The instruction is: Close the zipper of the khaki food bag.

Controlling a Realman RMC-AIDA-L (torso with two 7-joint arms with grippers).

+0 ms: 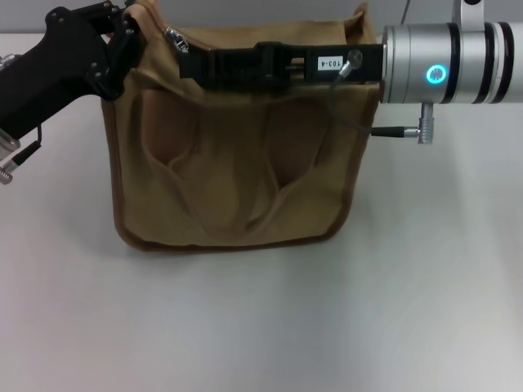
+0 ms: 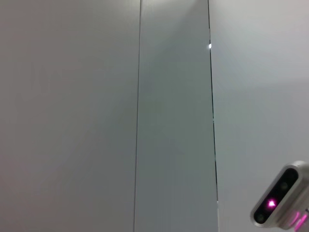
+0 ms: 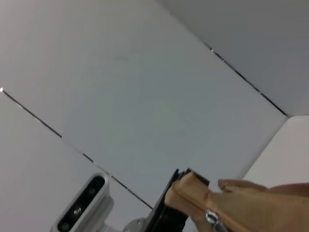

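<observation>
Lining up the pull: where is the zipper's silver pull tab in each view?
Head: pull tab at the khaki food bag's top-left corner, between left tool and right tool.
Left wrist: not in it.
Right wrist: pull tab on the seam beside the left tool.
Shared landmark: that bag corner.

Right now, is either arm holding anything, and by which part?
The left gripper grips the khaki food bag at its top left corner, beside the zipper pull. The right gripper lies along the top; its hold cannot be told.
</observation>
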